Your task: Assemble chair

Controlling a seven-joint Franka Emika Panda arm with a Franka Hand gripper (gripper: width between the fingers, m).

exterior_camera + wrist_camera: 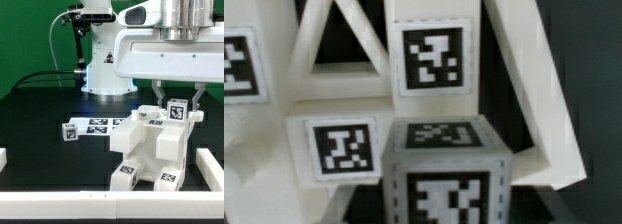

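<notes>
A: Where does the chair stand?

B: The chair assembly [150, 150] sits on the dark counter [40, 110], toward the exterior view's right. It is a white frame with blocky legs sticking out. The end effector [180, 100] hangs right over it, one finger on each side of the top piece [178, 112].

A: Is it clamped on that piece?

B: Yes. The fingers flank the piece closely and are pressing on it.

A: What would make this step go well?

B: Judging from the pose, the arm is grasping and perhaps seating that top piece. It should keep the fingers square to the flat sides and the piece upright. It should press straight down rather than sideways, because the frame beneath looks free to slide. The wrist view shows a tagged block [446, 175] close below the camera, probably the same piece, against a slatted white frame [331, 80]. Any tilt there would likely jam the joint.

A: And the counts?

B: There is one arm, one end effector and one chair assembly. The marker board [95, 127] lies flat just to the exterior view's left of the chair and shows at least three tags. About five tags show on the chair parts in the exterior view. Five show in the wrist view, two of them cut off at the edges. Three white rails [100, 200] edge the counter.
</notes>
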